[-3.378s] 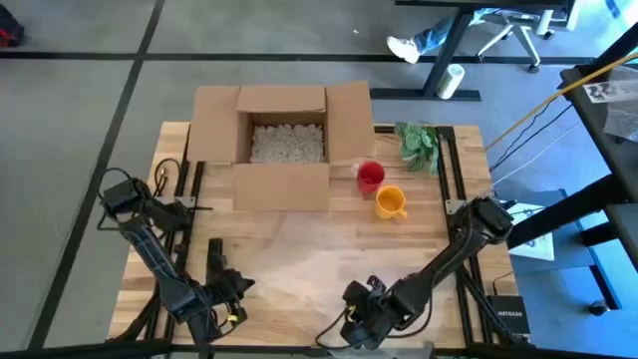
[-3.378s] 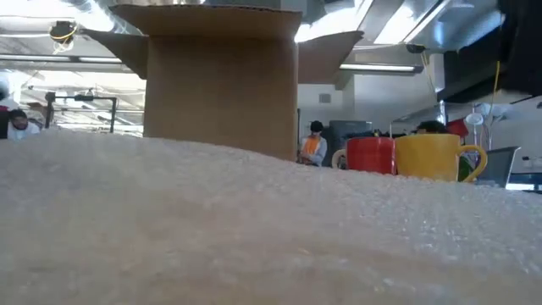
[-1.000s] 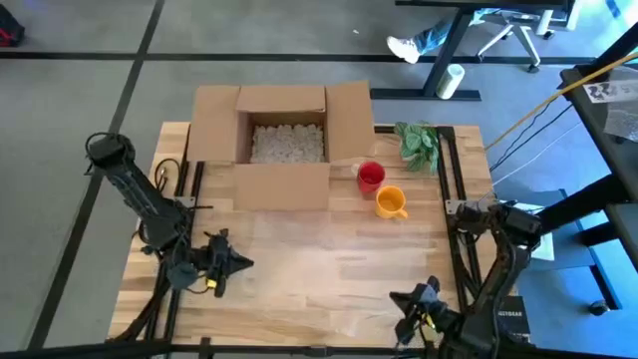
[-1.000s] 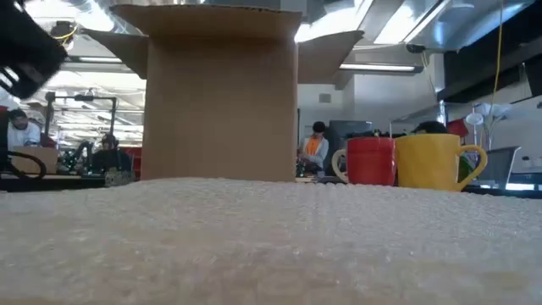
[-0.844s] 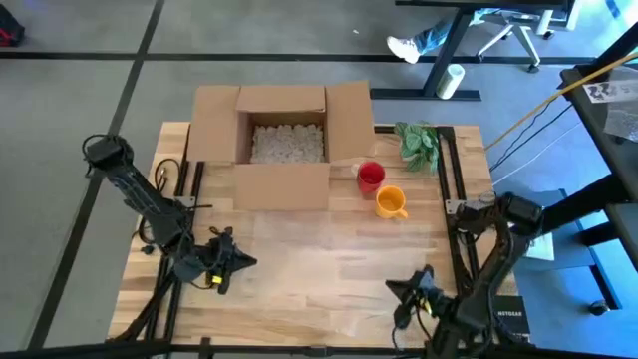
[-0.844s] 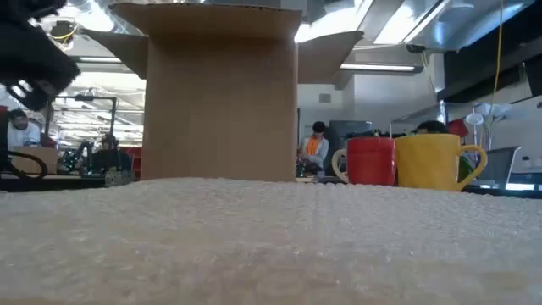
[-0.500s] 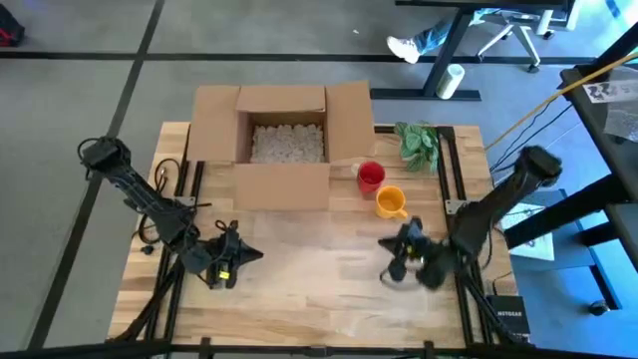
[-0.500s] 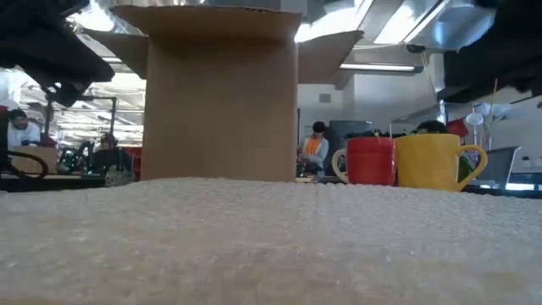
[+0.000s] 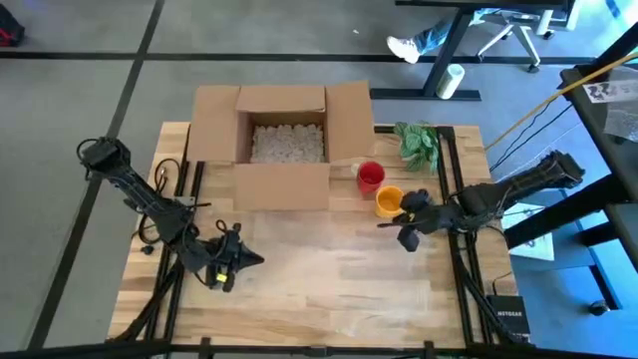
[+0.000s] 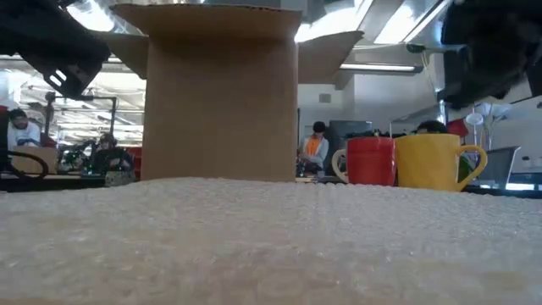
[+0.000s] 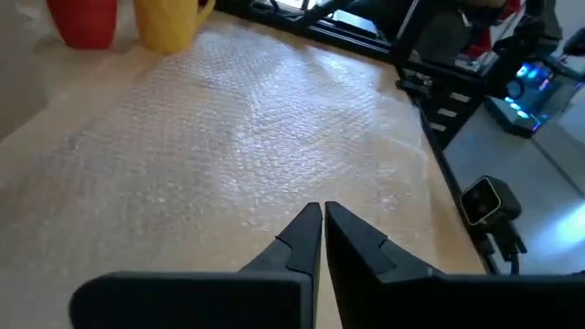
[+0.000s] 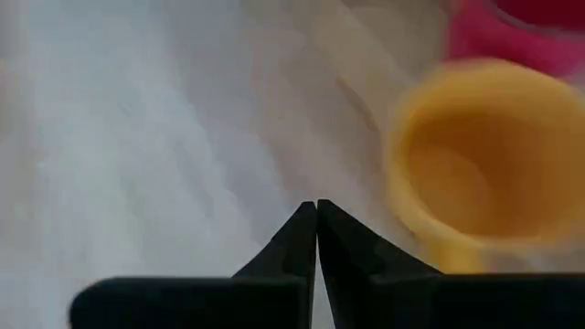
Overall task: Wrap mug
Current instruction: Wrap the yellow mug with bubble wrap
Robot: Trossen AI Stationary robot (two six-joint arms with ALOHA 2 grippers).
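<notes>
A yellow mug (image 9: 389,202) stands upright on the wooden table just near of a red mug (image 9: 370,176); both also show in the low view, the yellow mug (image 10: 436,163) right of the red mug (image 10: 370,161). A clear bubble wrap sheet (image 11: 256,119) lies flat over the table's middle and near part. My right gripper (image 9: 387,221) is shut, just near of the yellow mug (image 12: 475,164) and above the wrap. My left gripper (image 9: 255,261) is shut too, raised over the wrap's left part (image 11: 320,208), pointing toward the table's right.
An open cardboard box (image 9: 287,145) with white filler stands at the far middle. A green bundle (image 9: 417,143) lies at the far right. Black frame rails (image 9: 454,249) run along the table's left and right sides. The bubble wrap (image 10: 271,246) fills the foreground of the low view.
My right gripper has swung from the table's near right corner toward the far edge, up to the yellow mug. My left gripper has drifted a little toward the table's right. The mugs have stayed where they were, but the bubble wrap has sunk and lies flatter.
</notes>
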